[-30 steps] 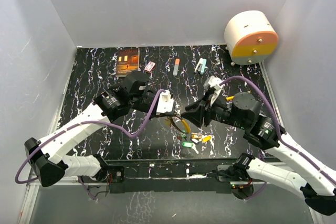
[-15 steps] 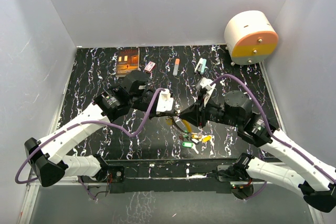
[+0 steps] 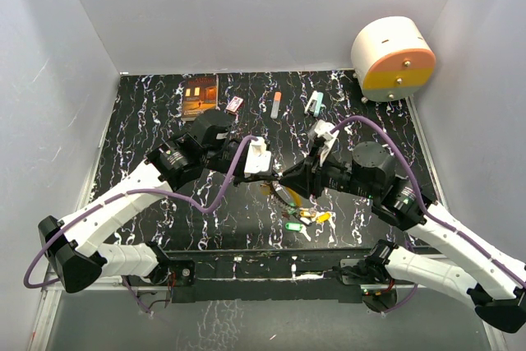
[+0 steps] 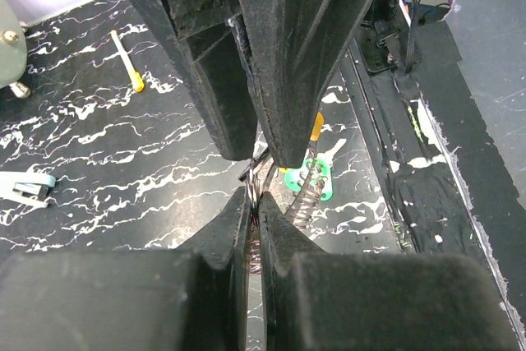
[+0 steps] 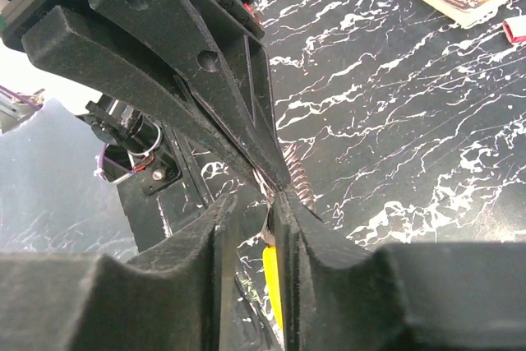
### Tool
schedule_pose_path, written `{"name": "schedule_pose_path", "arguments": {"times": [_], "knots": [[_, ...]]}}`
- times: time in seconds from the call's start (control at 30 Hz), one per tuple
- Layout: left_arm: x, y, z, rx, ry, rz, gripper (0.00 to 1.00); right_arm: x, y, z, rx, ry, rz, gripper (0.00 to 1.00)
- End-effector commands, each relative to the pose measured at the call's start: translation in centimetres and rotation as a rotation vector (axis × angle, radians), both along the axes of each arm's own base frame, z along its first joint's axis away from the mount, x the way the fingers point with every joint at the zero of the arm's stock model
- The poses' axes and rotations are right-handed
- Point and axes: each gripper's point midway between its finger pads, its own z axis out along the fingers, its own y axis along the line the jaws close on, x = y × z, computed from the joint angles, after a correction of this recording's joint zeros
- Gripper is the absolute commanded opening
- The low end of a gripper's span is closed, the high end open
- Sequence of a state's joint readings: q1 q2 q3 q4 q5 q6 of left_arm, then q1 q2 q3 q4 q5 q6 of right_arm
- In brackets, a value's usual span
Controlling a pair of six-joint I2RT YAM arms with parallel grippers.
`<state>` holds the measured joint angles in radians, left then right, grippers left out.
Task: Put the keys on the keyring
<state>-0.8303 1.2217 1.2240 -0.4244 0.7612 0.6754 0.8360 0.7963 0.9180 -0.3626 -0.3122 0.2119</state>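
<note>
Above the middle of the black marbled table my two grippers meet tip to tip. My left gripper is shut on the keyring, a coiled silvery wire pinched between its pads. My right gripper comes in from the right, jaws slightly apart. A yellow-headed key hangs in that gap, against one finger only. Its metal end reaches the ring. More keys lie below, a green one among them.
Along the far edge lie a book, a small pink item, an orange-tipped pen and a teal stapler. A white and orange drum stands at the far right corner. Grey walls close in three sides.
My right gripper has barely moved, its tips still by the left gripper's tips at the ring. The left arm has stayed still, holding the ring.
</note>
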Motion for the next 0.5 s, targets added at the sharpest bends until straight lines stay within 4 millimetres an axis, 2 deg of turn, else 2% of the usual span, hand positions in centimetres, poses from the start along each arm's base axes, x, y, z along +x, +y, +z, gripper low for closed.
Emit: {"name": "schedule_pose_path", "arguments": {"times": [0.0,0.07,0.2,0.47], "knots": [[-0.98,-0.15,2.34,-0.073,-0.024,-0.049,0.0,0.56,0.21,2.41,0.071,-0.084,-0.011,0.31],[-1.0,-0.16,2.42,-0.076,-0.021,-0.05,0.0,0.65,0.29,2.35,0.067,-0.084,-0.011,0.29],[-1.05,-0.17,2.53,-0.079,-0.017,-0.05,0.0,0.78,0.42,2.1,0.059,-0.082,-0.01,0.12],[-1.12,-0.23,2.82,-0.091,-0.01,-0.045,0.0,1.2,-0.26,2.31,0.059,-0.094,-0.054,0.08]]}}
